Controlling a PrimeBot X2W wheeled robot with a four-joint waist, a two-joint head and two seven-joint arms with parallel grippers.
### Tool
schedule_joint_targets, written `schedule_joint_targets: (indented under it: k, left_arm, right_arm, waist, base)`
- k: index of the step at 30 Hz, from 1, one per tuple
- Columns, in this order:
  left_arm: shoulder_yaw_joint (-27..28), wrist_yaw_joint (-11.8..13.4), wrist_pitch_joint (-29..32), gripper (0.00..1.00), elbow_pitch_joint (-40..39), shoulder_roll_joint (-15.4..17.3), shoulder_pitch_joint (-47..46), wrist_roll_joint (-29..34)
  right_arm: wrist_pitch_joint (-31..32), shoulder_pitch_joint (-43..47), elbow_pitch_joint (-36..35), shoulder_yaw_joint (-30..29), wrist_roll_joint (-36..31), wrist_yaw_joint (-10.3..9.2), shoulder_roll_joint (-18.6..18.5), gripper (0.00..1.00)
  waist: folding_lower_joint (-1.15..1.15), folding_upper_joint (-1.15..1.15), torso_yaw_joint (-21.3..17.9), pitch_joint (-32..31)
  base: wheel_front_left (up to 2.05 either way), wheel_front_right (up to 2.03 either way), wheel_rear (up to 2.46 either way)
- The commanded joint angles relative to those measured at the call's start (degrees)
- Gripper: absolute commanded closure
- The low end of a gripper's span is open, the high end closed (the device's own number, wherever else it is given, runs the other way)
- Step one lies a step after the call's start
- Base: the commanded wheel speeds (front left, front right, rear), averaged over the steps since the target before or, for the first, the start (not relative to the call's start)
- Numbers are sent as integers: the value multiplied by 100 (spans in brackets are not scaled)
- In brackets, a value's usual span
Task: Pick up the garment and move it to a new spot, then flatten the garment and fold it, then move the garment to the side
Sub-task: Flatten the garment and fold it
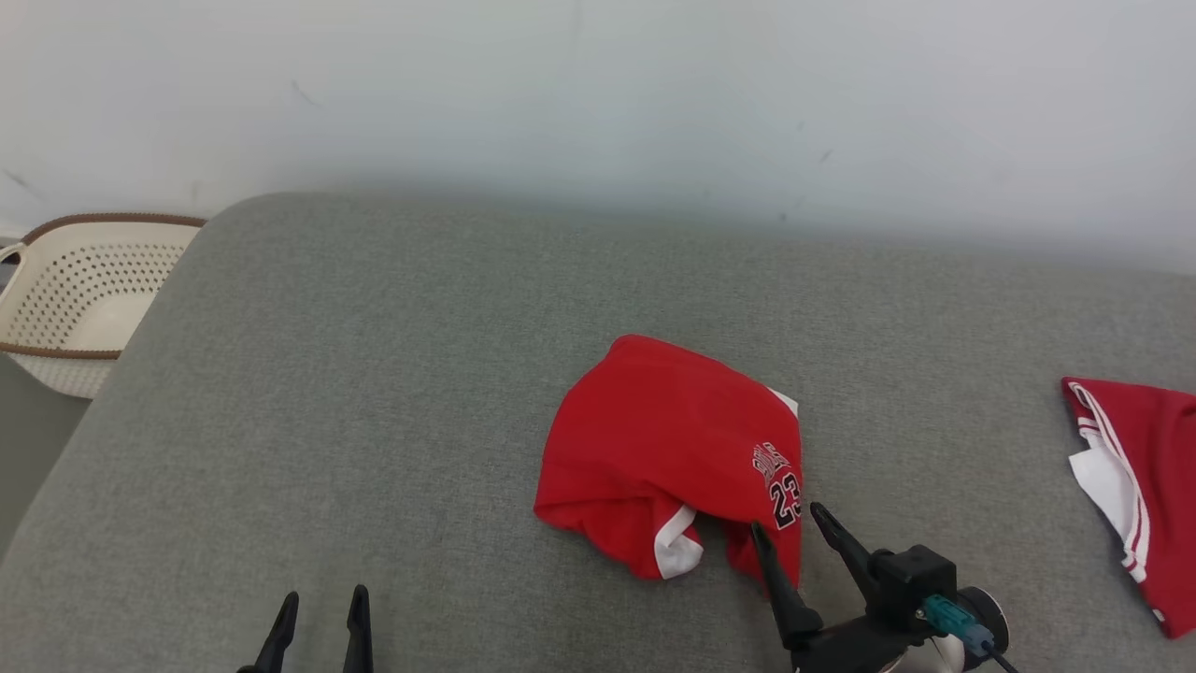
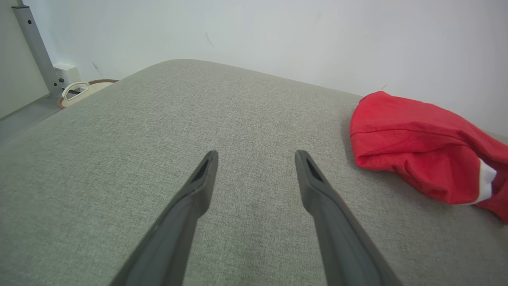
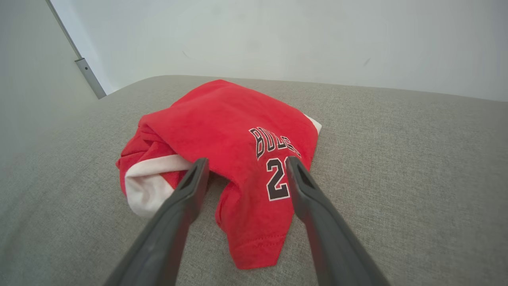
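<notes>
Zero steps done. Right gripper (image 1: pixel 785 519) spread wide, flanking near flap of crumpled red Bulls jersey (image 1: pixel 663 439); left gripper (image 1: pixel 325 593) parted, idle. Yet to grasp, move, flatten, fold, set aside.

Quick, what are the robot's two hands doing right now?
Left gripper: open, holding nothing.
Right gripper: open, straddling a flap of the red garment, not clamped.
</notes>
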Motion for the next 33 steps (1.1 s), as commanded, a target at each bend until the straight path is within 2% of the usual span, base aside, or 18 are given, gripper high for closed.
schedule_joint_targets:
  k: [1,9,24,26,27,29,30,31,33]
  left_arm:
    - [15,-6,-23,0,-34,3,-66,-16]
    - [-73,27,-23,0,-74,2,28,-116]
    - [-259,67,-23,0,-26,3,-74,-216]
    - [-302,65,-23,0,17,1,-69,-233]
    - [-319,65,-23,0,31,2,-66,-240]
    - [-340,64,-23,0,55,2,-48,-243]
    - [-333,63,-23,0,76,4,-32,-251]
    - [-324,53,-23,0,89,3,-18,-238]
    - [-309,54,-23,0,96,1,6,-232]
  right_arm:
    - [1,-81,-14,96,-50,0,-22,0]
    - [0,-14,7,662,241,0,-116,0]
    - [1,-626,399,967,600,0,-122,0]
    - [1,-714,629,981,630,0,-131,36]
    - [1,-772,778,988,643,0,-130,59]
    - [0,-897,966,1005,693,0,-77,62]
    - [1,-941,1074,1021,709,0,-69,85]
    - [0,-966,1140,1013,761,0,-50,100]
    - [0,-1040,1206,994,810,0,-43,100]
  waist:
    - [0,0,212,100]
    - [0,0,531,181]
    - [0,0,697,279]
    - [0,0,735,274]
    - [0,0,754,269]
    - [0,0,793,252]
    - [0,0,811,240]
    - [0,0,821,232]
    - [0,0,834,220]
  base:
    - [0,0,0]
    - [0,0,0]
    - [0,0,0]
    - [0,0,0]
    - [0,0,0]
    - [0,0,0]
    - [0,0,0]
    - [0,0,0]
    - [0,0,0]
